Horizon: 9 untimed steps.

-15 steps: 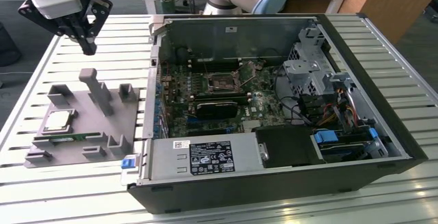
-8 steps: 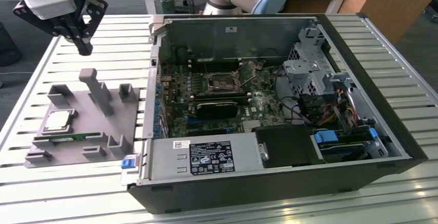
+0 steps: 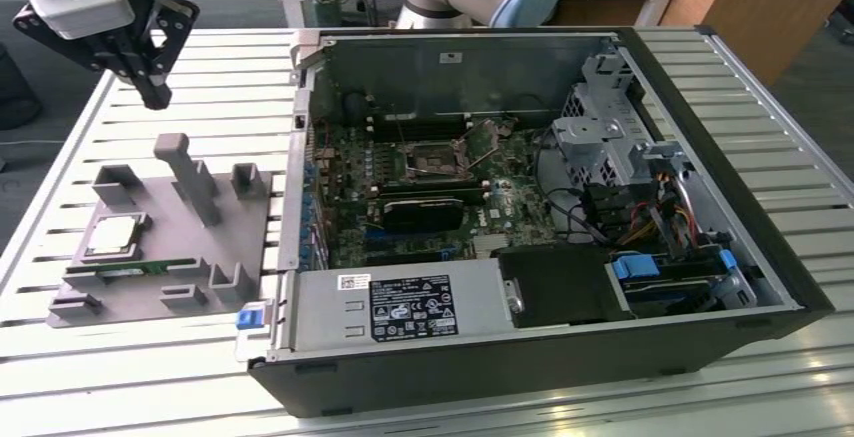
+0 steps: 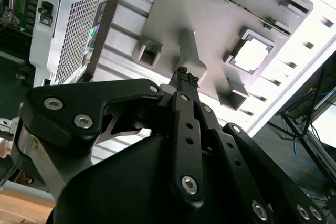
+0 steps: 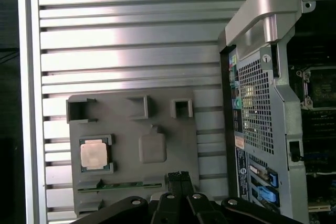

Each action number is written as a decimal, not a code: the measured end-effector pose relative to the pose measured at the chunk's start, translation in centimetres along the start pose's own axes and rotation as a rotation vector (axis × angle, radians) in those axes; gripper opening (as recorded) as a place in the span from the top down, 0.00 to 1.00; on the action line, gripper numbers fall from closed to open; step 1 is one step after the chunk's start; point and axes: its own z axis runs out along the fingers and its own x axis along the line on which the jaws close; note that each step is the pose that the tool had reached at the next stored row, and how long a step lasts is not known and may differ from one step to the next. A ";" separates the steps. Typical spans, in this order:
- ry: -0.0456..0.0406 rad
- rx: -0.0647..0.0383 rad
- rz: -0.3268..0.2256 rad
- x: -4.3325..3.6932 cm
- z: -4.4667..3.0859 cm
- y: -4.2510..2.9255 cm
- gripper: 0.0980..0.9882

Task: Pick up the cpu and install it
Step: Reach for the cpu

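The cpu [image 3: 114, 235] is a small square chip with a silver top. It lies flat in a recess of the grey holder block [image 3: 200, 257] at the exterior view's left, and both wrist views show the cpu [image 5: 94, 154] [image 4: 252, 55] there too. My gripper [image 3: 156, 92] hangs high above the table, beyond the holder's far end and well apart from the chip. Its fingertips [image 5: 179, 177] [image 4: 185, 77] are pressed together with nothing between them. The open computer case [image 3: 667, 87] holds the motherboard with its square socket [image 3: 434, 160].
A green memory stick [image 3: 127, 269] lies in a slot of the holder beside the cpu. Upright posts [image 3: 187, 172] rise from the holder. The case wall [image 3: 300, 157] stands right next to the holder. The slatted metal table [image 3: 200, 77] lies bare beneath the gripper.
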 end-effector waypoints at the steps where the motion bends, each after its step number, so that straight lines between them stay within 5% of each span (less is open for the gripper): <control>1: 0.0001 0.000 0.000 0.11 0.00 -0.01 0.99; 9: 0.0000 0.000 0.000 1.41 0.03 -0.11 0.99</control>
